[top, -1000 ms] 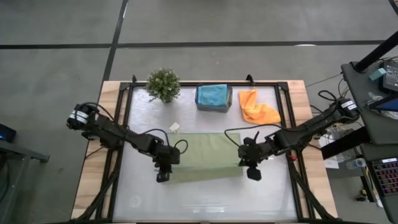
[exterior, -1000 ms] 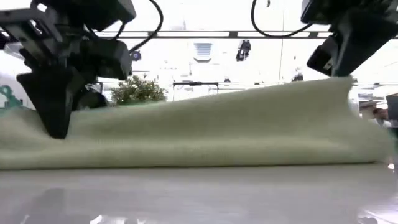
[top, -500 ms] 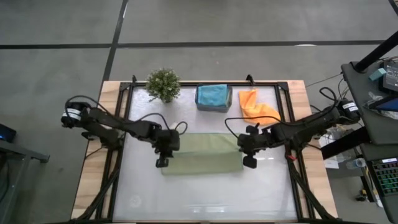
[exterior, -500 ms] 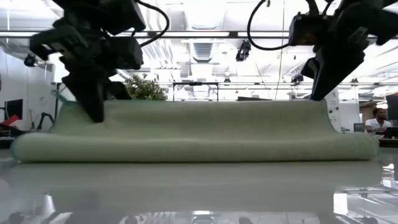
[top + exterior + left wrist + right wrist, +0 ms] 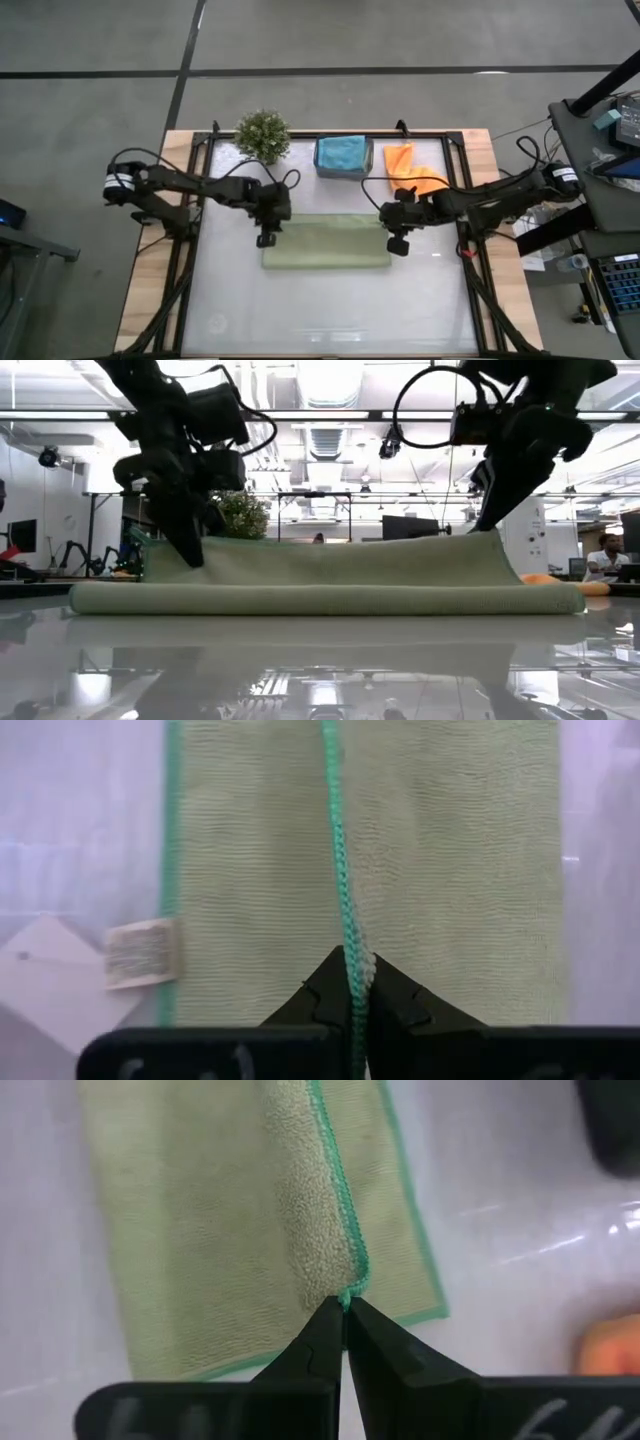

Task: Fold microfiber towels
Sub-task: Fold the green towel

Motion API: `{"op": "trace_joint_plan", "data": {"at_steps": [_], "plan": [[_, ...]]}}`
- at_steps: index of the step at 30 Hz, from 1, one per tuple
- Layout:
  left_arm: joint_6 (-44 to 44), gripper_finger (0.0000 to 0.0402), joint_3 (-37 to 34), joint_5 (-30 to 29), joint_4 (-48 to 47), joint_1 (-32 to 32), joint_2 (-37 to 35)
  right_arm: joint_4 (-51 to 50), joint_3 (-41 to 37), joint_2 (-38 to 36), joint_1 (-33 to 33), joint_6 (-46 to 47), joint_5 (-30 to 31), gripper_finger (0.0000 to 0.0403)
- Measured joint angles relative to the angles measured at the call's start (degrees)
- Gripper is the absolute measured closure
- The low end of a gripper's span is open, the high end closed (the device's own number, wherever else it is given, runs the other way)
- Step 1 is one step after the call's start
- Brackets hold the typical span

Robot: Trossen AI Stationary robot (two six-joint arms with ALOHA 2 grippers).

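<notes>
A light green towel (image 5: 326, 243) lies near the middle of the white tabletop (image 5: 330, 310), folded over lengthwise so that it forms a long band running from the left side toward the right side. In the low view the fold (image 5: 330, 598) faces the near edge as a rounded roll, and the upper layer (image 5: 330, 558) is lifted above the lower one toward the far side.

The left pincer (image 5: 265, 238) is at the towel's left end, its fingers pressed together on the upper layer's teal-stitched hem (image 5: 345, 920); the left wrist view shows the hem running straight into the closed tips (image 5: 352, 982). A small sewn label (image 5: 140, 952) sticks out from the lower layer's edge there.

The right pincer (image 5: 396, 246) is at the towel's right end, likewise closed and pinching the hem of the upper layer at its corner (image 5: 348, 1292), as its wrist view shows. In the low view both arms come down from above to the raised edge, one at each end.

Along the far edge of the tabletop stand a little potted plant (image 5: 262, 136) toward the left corner, a grey bin (image 5: 343, 170) with a teal-blue towel (image 5: 342, 152) in it near the middle, and an orange towel (image 5: 408, 168) lying crumpled just beside the bin, toward the right corner.
</notes>
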Motion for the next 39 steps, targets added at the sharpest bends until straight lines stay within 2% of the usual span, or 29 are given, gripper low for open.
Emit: {"op": "trace_joint_plan", "data": {"at_steps": [8,19,25,29,33,39], "plan": [[0.7,0.0401,-0.02,-4.23,0.41,1.89,0.67,0.02,0.0,1.46,-3.95,-2.72,0.02,0.0394],[2.57,0.0402,-0.04,-9.82,0.56,1.88,0.67,0.31,0.0,6.78,-5.71,-3.98,1.82,0.0394],[2.7,0.04,-0.04,-10.18,0.68,1.95,0.67,0.6,0.0,8.23,-5.72,-3.88,3.08,0.0394],[2.65,0.0373,-0.16,-11.05,0.84,1.99,0.67,0.71,0.0,8.32,-5.71,-3.85,3.33,0.0394],[2.53,0.033,-0.42,-15.0,0.78,1.97,0.67,0.85,0.0,8.12,-5.7,-3.54,5.69,0.0392],[2.51,0.0289,-0.44,-16.57,-0.07,1.99,0.67,0.83,0.0,8.12,-5.9,-4.59,5.86,0.0353]]}}
